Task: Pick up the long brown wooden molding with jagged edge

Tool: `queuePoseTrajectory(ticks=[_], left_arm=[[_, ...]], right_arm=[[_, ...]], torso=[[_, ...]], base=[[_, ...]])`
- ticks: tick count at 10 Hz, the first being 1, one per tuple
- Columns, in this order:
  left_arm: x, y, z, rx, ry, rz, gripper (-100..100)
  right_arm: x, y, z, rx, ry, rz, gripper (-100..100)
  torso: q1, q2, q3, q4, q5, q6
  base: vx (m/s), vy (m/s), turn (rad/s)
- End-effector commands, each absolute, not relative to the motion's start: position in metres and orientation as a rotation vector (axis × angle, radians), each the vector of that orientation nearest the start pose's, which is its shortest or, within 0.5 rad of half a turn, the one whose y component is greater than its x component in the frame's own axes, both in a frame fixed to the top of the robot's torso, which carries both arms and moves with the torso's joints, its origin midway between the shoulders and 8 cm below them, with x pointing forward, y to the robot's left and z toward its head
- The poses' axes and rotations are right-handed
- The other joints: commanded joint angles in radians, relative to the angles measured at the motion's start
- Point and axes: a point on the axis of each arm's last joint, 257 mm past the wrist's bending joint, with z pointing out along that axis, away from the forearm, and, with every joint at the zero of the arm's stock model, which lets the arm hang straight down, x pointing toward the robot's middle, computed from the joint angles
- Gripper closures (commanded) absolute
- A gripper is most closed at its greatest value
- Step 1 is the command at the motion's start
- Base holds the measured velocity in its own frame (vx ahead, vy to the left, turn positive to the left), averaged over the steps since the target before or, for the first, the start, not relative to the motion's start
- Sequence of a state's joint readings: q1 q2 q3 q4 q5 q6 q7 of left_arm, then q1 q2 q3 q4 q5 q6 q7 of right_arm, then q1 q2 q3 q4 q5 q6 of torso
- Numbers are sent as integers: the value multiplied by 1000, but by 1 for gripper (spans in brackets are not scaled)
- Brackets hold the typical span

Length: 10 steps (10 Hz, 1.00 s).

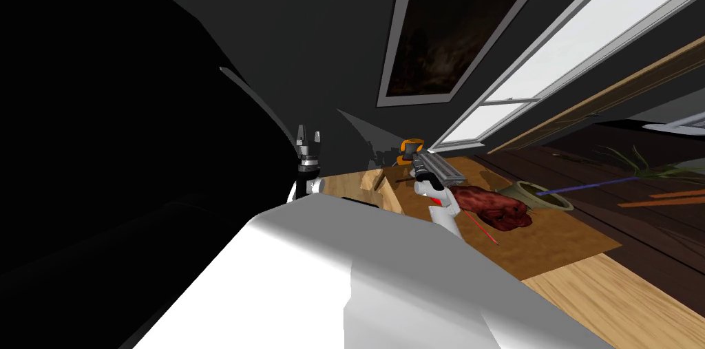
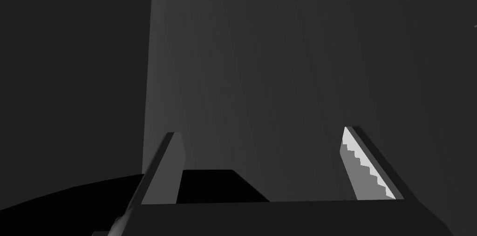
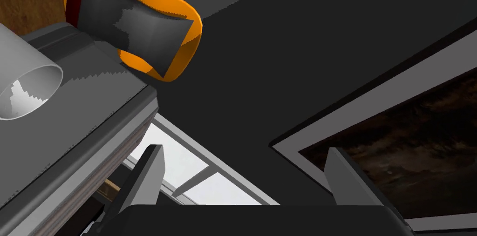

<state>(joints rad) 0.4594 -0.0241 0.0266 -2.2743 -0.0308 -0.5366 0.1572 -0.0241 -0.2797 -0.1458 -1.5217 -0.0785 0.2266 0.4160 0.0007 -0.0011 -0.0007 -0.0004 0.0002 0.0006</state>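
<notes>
A tan wooden piece (image 1: pixel 384 188) with an uneven edge lies on the brown table (image 1: pixel 564 241), between my two arms and partly hidden by my chest. I cannot tell its full length. My left gripper (image 1: pixel 308 138) (image 2: pixel 265 168) is raised to its left, open and empty, facing a dark grey wall. My right gripper (image 1: pixel 421 174) (image 3: pixel 247 175) is open and empty just right of the wooden piece. It sits beside a long grey slab (image 1: pixel 440 167) (image 3: pixel 79 121) and an orange and grey tool (image 1: pixel 411 149) (image 3: pixel 153 37).
A dark red lump (image 1: pixel 492 206), a thin red stick (image 1: pixel 482 224) and a tipped olive pot (image 1: pixel 533 195) with a purple-stemmed plant lie on the table to the right. A long brown board (image 1: pixel 606 93) runs below the window. A black area lies to the left.
</notes>
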Motion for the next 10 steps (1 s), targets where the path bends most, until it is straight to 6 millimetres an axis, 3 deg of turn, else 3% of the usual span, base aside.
queuePoseTrajectory(ticks=[1, 10], left_arm=[[340, 281, 42, -653, 522, -1433, 0], [340, 281, 42, -653, 522, -1433, 0]], right_arm=[[543, -401, -276, 1004, 1572, 507, -100], [538, -422, -355, 1165, 1811, 348, -100]], torso=[[0, 0, 0, 0, 0, 0], [-1, 0, 0, 0, 0, 0]], base=[[18, 12, 62], [19, 0, 27]])
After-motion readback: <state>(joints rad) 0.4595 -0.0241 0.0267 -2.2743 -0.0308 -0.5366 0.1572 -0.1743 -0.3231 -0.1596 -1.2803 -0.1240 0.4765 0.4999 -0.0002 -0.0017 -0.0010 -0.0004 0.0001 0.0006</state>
